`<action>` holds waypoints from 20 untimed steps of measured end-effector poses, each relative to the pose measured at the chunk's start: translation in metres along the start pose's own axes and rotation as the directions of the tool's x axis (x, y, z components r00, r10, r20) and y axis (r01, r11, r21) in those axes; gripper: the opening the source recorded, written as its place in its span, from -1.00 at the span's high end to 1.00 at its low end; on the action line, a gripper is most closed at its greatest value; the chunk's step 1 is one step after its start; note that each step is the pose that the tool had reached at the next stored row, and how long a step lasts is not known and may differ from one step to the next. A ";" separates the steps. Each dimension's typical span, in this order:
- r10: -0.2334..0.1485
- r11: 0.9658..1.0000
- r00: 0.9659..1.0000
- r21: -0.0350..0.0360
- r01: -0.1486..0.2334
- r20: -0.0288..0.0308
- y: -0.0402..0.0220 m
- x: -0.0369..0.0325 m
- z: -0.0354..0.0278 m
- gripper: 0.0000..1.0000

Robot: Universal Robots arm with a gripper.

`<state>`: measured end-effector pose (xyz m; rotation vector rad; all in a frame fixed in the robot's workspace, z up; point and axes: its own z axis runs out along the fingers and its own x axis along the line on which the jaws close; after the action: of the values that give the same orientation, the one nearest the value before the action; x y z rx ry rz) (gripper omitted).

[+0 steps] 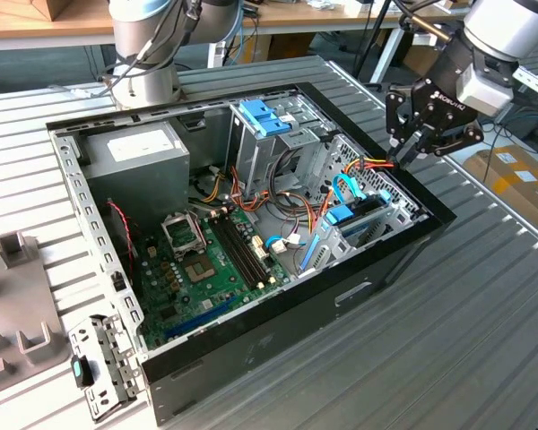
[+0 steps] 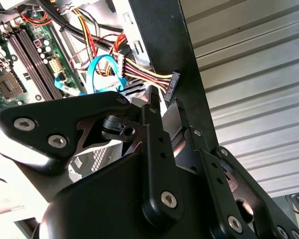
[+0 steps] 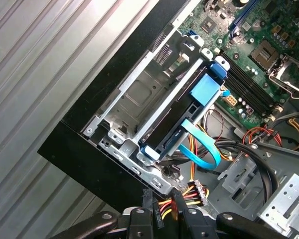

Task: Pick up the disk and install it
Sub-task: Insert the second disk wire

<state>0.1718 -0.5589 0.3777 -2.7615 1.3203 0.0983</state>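
An open black computer case (image 1: 278,345) is laid flat on a ribbed grey metal table (image 1: 484,313). A green board (image 1: 197,269) is seen inside it.

The disk (image 3: 177,122), a flat dark slab with blue plastic rails, seems to be stood on its edge in a silver metal cage (image 3: 139,94). The cage is fixed in the corner of the case at the exterior view's right. The same slab (image 1: 368,206) is seen from the outside camera, low in that corner. Its label cannot be made out.

The black gripper (image 1: 399,159) is held just above the case rim, near the cage. Its fingers (image 2: 152,124) are drawn close together, and the disk is not held by them. A bunch of red, yellow and black wires with a black plug (image 2: 172,85) is found right beside the fingertips. It cannot be told if a wire is pinched. A light-blue flat cable (image 3: 204,149) is looped near the disk.

The disk is judged to be hard, stiff and a bit heavy for its size. It may be hurt by a knock or a drop. Its metal faces are likely smooth and slippery. It is best taken by its two long sides, at the rails, and not by the label face.
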 end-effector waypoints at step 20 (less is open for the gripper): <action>-0.088 0.996 0.996 -0.009 0.088 0.003 -0.0129 0.0042 0.0102 0.41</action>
<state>0.1843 -0.5530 0.3678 -2.8207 1.1988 0.1029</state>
